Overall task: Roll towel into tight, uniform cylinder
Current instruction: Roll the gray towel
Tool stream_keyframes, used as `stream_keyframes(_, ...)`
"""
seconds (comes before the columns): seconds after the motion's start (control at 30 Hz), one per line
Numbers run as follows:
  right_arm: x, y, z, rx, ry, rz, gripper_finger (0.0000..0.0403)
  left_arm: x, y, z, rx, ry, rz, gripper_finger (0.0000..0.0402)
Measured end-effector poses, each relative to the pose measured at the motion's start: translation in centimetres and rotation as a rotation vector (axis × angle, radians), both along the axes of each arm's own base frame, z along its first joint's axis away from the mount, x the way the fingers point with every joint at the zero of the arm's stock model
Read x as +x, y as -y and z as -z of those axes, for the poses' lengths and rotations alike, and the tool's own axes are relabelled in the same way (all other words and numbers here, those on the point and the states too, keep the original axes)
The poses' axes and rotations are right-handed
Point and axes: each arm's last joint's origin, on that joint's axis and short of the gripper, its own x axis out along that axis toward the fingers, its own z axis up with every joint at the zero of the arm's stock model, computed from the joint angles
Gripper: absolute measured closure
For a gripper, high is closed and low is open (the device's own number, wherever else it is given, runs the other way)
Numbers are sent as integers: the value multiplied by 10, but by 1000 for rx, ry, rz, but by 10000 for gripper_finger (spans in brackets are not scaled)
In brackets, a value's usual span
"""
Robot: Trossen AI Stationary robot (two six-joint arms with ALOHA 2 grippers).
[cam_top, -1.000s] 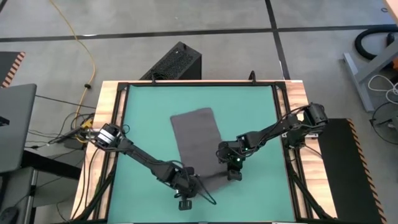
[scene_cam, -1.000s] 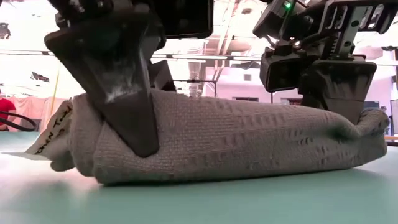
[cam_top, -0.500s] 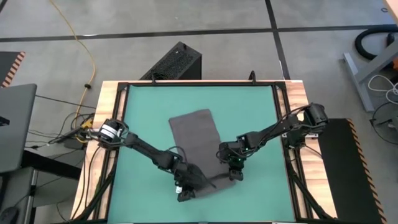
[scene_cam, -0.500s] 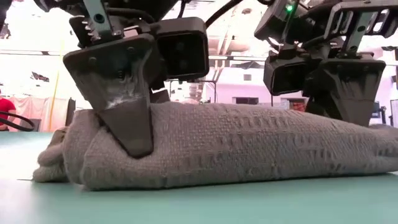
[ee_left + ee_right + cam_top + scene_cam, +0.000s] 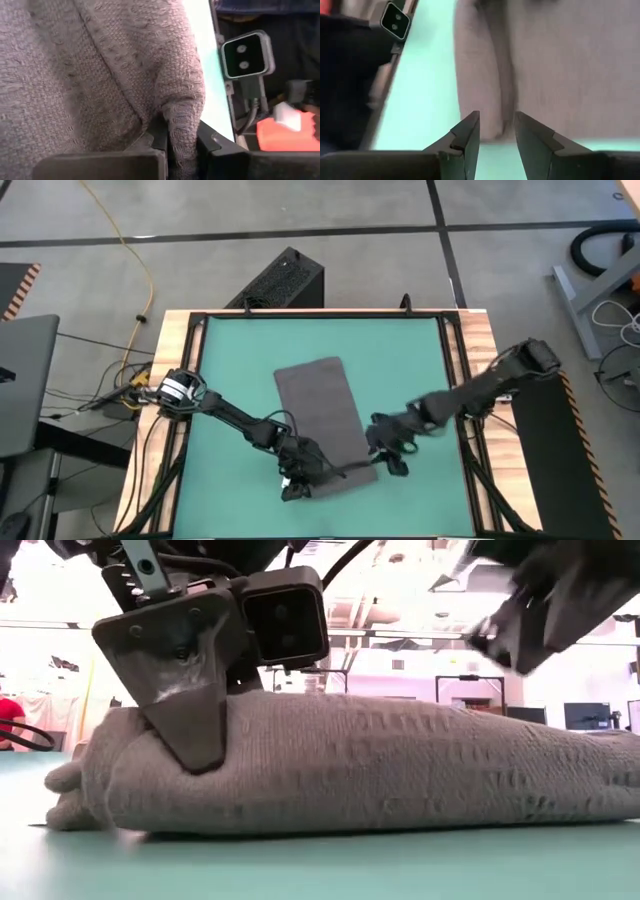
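Gripping the towel: the left gripper [image 5: 296, 485] is clamped on a fold of the cloth at the roll's end, its fingers [image 5: 159, 137] pinching the fabric between them.
Towel: the towel [image 5: 322, 410] lies on the green mat [image 5: 230, 370], flat over its far part and rolled up at its near end, towards the front edge of the tabletop [image 5: 475, 340].
Roll, seen low: the grey bundle [image 5: 380, 765] rests on the mat surface, bulging and creased, thinner at the end just past the left gripper [image 5: 185, 680].
Right gripper: the right gripper [image 5: 392, 455] hangs just beside the other end of the roll, fingers parted and nothing between them; its fingertips [image 5: 470, 127] are off the cloth, the towel's edge [image 5: 485, 90] just beyond them.
Right gripper, low view: a dark blurred shape [image 5: 545, 605] above the roll, not touching it.
In the way: the left arm [image 5: 225, 415] crosses the mat diagonally to the roll; nothing lies on the flat part of the towel.
Around the mat: a black box [image 5: 280, 280] on the floor beyond the far edge, a yellow cable [image 5: 135, 245] trailing over the floor, a grey laptop [image 5: 25, 380] off to the left side.
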Motion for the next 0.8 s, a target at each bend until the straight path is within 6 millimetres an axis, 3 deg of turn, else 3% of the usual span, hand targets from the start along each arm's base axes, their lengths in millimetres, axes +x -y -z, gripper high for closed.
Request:
stream_keyframes(0.17,-14,-44,1,-251,212,-141,253,-4,-13,7,-101,37,-45,384)
stream_keyframes(0.3,-14,-60,13,-315,240,-141,252,-7,-19,10,-146,23,-81,384)
stream_keyframes(0.43,-10,-64,32,-339,165,-105,234,-10,-20,14,-140,12,-102,384)
stream_keyframes(0.67,-3,-60,53,-347,78,-30,156,-12,-19,15,-127,7,-128,383)
stream_keyframes(0.8,2,-53,61,-356,38,59,149,-12,-16,16,-96,18,-166,362)
